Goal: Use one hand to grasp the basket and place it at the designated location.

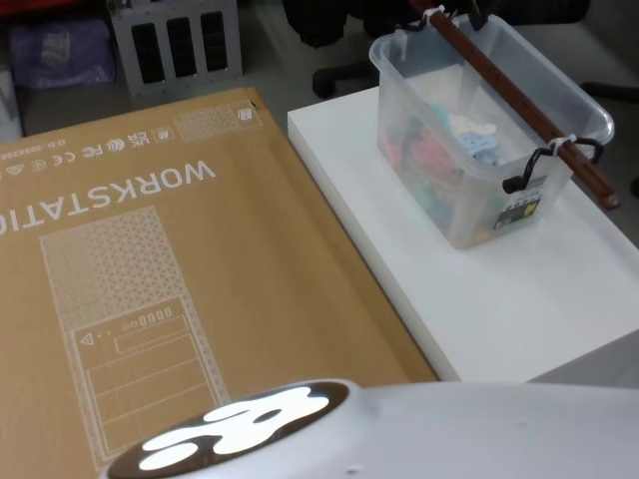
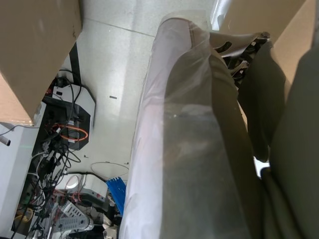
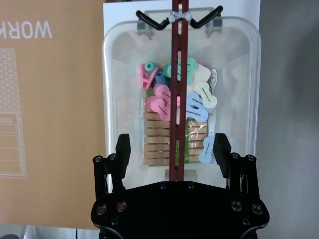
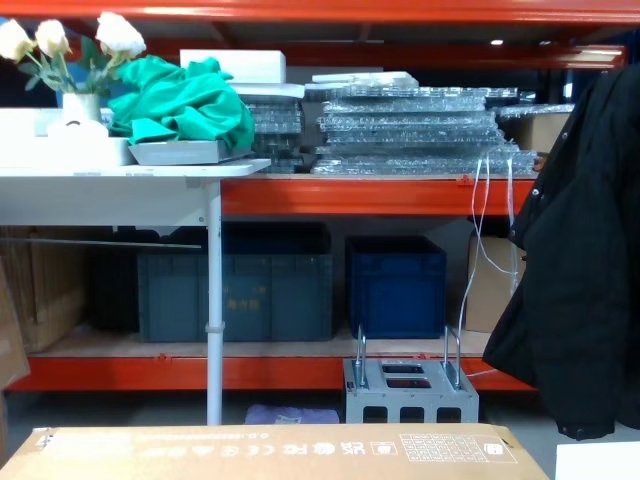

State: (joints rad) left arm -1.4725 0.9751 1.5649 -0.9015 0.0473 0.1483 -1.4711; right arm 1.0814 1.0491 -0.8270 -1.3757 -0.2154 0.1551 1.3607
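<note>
The black right gripper [image 3: 172, 147] hovers with its two fingers [image 3: 122, 148] spread wide, gripping nothing, over the translucent whitish plastic basket [image 3: 110, 89] on the white table [image 1: 519, 299], whose reddish-brown bar handle [image 3: 178, 59] runs between them, touching neither.

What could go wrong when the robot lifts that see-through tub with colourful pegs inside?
1. The open black right gripper straddles the long reddish-brown bar handle, seemingly nearer one end; lifted there, the translucent plastic basket might tip and spill its pastel clothes pegs.
2. The bar is held on by thin white ties, which could slip.
3. The basket stands close to the white table's edge, so a bump might push it off.
</note>
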